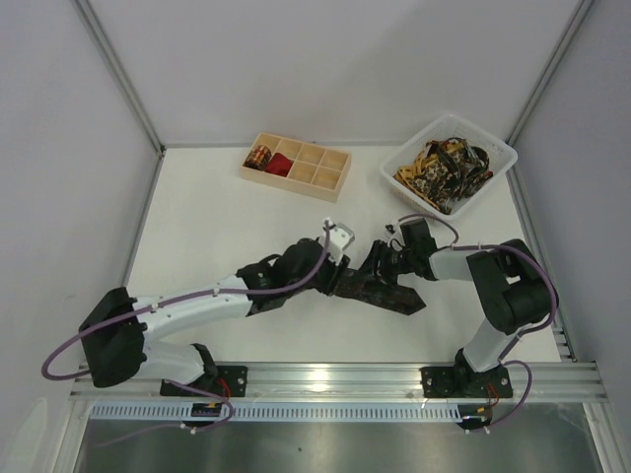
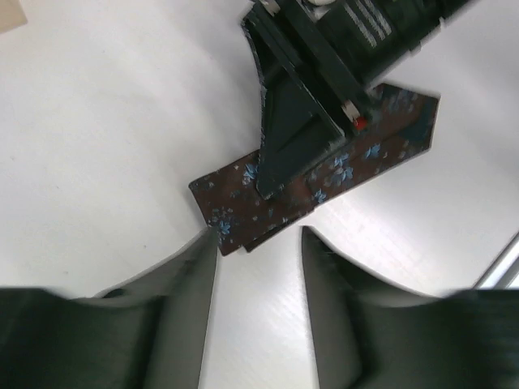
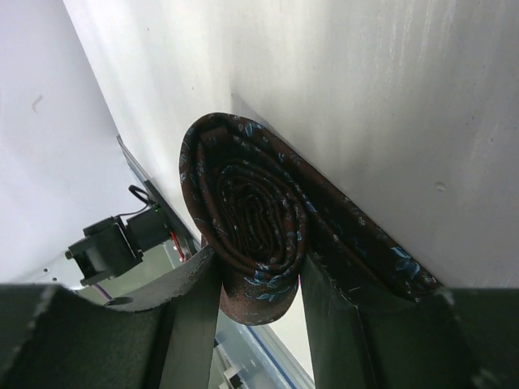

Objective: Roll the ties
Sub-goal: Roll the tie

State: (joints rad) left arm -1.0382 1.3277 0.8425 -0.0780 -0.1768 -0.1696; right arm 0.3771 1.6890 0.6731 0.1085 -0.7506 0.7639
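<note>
Dark brown tie [image 1: 389, 292]: lies on the table [image 1: 217, 217] just off its middle, toward 5 o'clock in the top view, between the two grippers. It is dark brown with small blue flowers.
Tie, rolled part: the right wrist view shows one end wound into a tight spiral [image 3: 243, 211], standing on edge against the table top.
Tie, flat part: the left wrist view shows a flat doubled length [image 2: 243, 203] running from the left fingers out to a pointed end at 2 o'clock in that view.
Right gripper [image 1: 383, 264]: reaches in from 4 o'clock. Its fingers clasp the spiral from both sides, and the fabric fills the gap between them [image 3: 255, 275].
Left gripper [image 1: 337, 282]: reaches in from 8 o'clock with its jaws parted and bare table showing between them [image 2: 259, 239]. Nothing is grasped. One fingertip [image 2: 207, 247] sits at the near corner of the flat length, and I cannot tell whether it presses on the fabric.
Grippers together: they face each other over the tie, close but apart.
Tray [image 1: 286, 184]: pale wood with compartments, at 12 o'clock near the far edge.
Gold-and-black coil [image 1: 259, 156]: a rolled tie in the tray's leftmost far compartment.
Red tie [image 1: 282, 164]: in the compartment just right of that coil. Its shape is too small to make out.
Basket [image 1: 483, 133]: white plastic, at 2 o'clock in the far right corner.
Patterned ties [image 1: 444, 168]: gold and black, heaped loose inside the basket.
</note>
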